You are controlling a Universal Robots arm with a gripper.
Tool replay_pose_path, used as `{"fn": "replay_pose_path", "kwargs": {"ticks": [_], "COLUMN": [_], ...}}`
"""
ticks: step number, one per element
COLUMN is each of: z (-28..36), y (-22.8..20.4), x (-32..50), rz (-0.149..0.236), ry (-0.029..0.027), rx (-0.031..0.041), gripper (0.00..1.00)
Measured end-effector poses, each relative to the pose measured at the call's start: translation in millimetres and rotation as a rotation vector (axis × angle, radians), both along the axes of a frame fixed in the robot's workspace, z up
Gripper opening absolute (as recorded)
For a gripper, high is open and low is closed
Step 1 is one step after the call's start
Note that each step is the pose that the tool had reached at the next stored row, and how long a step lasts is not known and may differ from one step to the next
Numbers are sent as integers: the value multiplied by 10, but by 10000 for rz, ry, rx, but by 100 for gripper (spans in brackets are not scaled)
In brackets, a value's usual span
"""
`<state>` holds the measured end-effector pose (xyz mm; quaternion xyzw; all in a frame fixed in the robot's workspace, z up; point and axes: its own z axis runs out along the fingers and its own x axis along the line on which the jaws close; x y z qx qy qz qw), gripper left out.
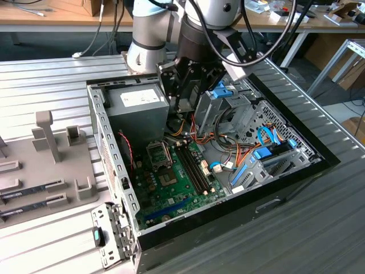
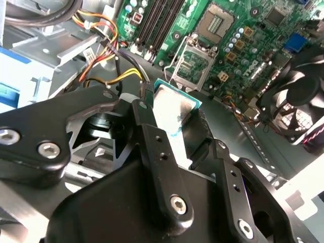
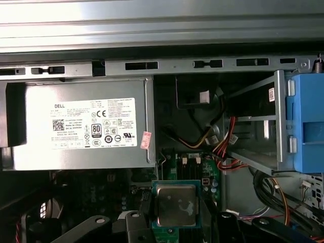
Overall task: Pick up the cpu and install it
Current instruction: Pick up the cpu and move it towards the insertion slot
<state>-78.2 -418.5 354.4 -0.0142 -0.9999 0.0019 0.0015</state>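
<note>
Gripper (image 2: 172,115) closed on the cpu (image 2: 174,109), black fingers (image 2: 144,114) clamping two opposite edges. Chip's silvery top w/ green rim shows in both wrist views. Arm hangs over an open PC case (image 1: 105,137) lying on a ribbed metal worktop (image 1: 45,74). In the exterior view the gripper sits above the motherboard (image 1: 171,182), just beside the grey power supply (image 1: 137,103). Pick-up part looks done. Install not yet done: cpu is in the air, well apart from the socket (image 2: 217,20), which lies open w/ nothing seated in it.
</note>
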Motion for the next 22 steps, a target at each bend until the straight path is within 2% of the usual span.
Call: {"fn": "replay_pose_path", "kwargs": {"ticks": [3, 8, 11, 17, 22], "z": [-14, -34, -56, -93, -126], "y": [-57, -202, -320, -443, -512], "x": [-2, -6, -7, -7, -7], "rz": [55, 95, 105, 104, 104], "ry": [0, 0, 0, 0, 0], "rx": [0, 19, 37, 38, 37], "gripper": [47, 47, 47, 47, 47]}}
